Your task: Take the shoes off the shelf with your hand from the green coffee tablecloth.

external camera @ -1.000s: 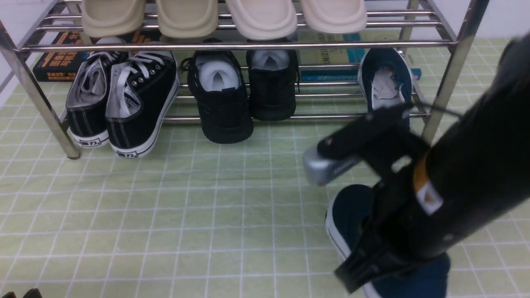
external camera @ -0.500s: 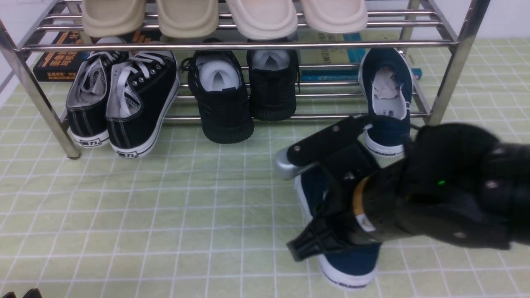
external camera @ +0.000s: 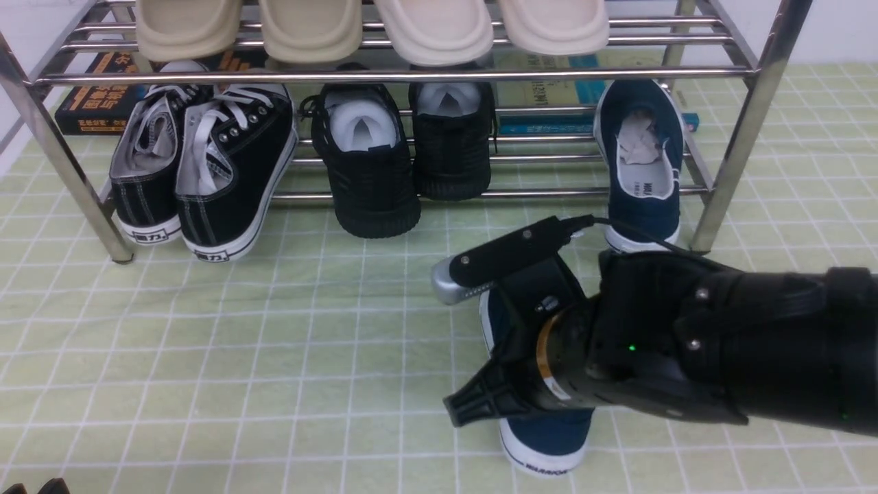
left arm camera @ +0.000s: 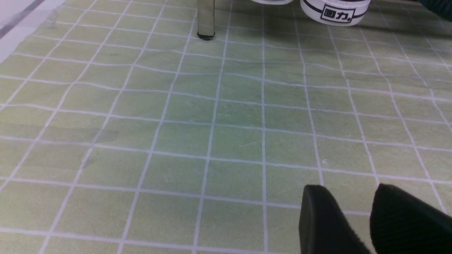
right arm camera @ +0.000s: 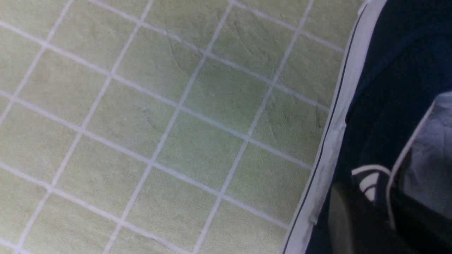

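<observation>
Sporting white sole, navy shoe [external camera: 549,432], lettering unclear.

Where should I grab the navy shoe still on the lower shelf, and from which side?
I'd pinch the navy shoe's heel collar, one finger inside the opening, coming low from the robot's side. Its heel overhangs the shelf's front rail toward us, and the upper tier bars the way from above.

White wall [external camera: 842,31] rises behind the black book with orange lettering [external camera: 86,103]. To the right of that book lies a pale green and teal book [external camera: 549,92]; to its left, a bare whitish surface [left arm camera: 19,16]. Lighting is even and soft.
</observation>
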You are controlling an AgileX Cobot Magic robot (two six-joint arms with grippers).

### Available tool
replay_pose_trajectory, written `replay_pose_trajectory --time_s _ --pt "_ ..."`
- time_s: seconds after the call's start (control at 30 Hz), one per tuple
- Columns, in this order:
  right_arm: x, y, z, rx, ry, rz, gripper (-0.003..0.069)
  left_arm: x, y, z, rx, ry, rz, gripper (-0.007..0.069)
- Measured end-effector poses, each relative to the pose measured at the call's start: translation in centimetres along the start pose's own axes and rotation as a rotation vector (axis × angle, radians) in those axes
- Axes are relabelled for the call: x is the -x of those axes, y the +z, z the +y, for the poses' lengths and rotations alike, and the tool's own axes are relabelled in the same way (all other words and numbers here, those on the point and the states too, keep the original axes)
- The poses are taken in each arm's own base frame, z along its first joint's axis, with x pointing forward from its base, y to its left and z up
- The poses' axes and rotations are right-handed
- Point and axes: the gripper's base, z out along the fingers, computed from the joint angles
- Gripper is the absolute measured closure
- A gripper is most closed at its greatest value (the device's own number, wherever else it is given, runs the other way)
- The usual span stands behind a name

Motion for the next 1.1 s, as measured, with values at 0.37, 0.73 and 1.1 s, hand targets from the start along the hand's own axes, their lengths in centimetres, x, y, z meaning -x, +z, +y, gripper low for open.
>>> replay_pose_trajectory --time_s 0.37,0.73,1.1 --pt "-0.2 0.0 0.3 0.017 0.086 0.04 0.0428 0.0 0.0 0.0 0.0 0.0 0.0 0.0383" --pt "3.0 -10.5 -1.7 -0.068 -0.133 0.009 0.0241 0.0 0.0 0.0 0.0 0.0 0.0 0.0383" --pt "0.8 -19.8 -6.5 -0.149 -0.198 -0.066 0.0541 0.0 0.0 0.0 0.0 0.001 0.0 0.0383"
